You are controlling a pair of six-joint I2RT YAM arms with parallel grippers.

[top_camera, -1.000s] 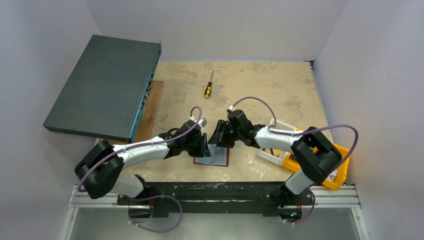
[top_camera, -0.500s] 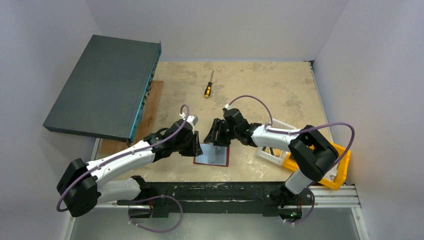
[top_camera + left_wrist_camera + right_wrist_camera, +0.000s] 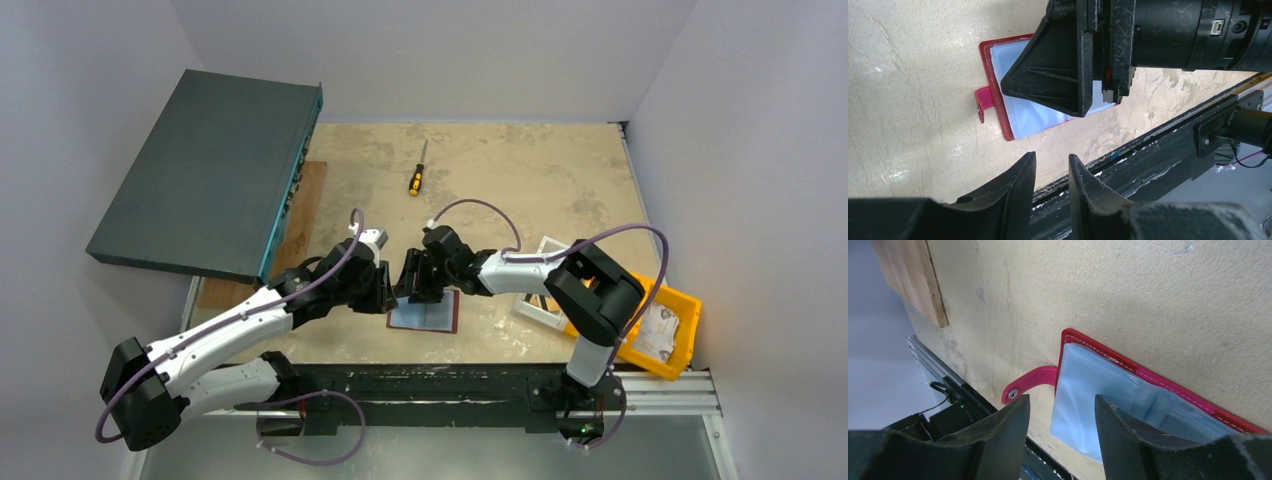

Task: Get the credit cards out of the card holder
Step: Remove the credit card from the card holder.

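The card holder (image 3: pixel 440 322) lies open and flat on the table near the front edge, a red cover with bluish clear sleeves (image 3: pixel 1083 390) and a pink snap tab (image 3: pixel 1028 382) on its left side. No credit cards can be made out in the sleeves. My right gripper (image 3: pixel 1062 401) is open and hangs over the holder's tab end, one finger on the tab side and the other over the sleeves. I cannot tell if it touches them. My left gripper (image 3: pixel 1052 157) is just left of the holder (image 3: pixel 998 107), open by a narrow gap with nothing in it.
A yellow-handled screwdriver (image 3: pixel 416 178) lies at the back. A dark grey box (image 3: pixel 210 170) leans at the far left above a wooden board (image 3: pixel 300 215). At the right stand an orange bin (image 3: pixel 665 335) and a white bin (image 3: pixel 550 300). The black rail (image 3: pixel 420 380) runs along the near edge.
My left gripper has drawn back to the left, off the holder, and opened a little. The right gripper has moved left, to the holder's tab end.
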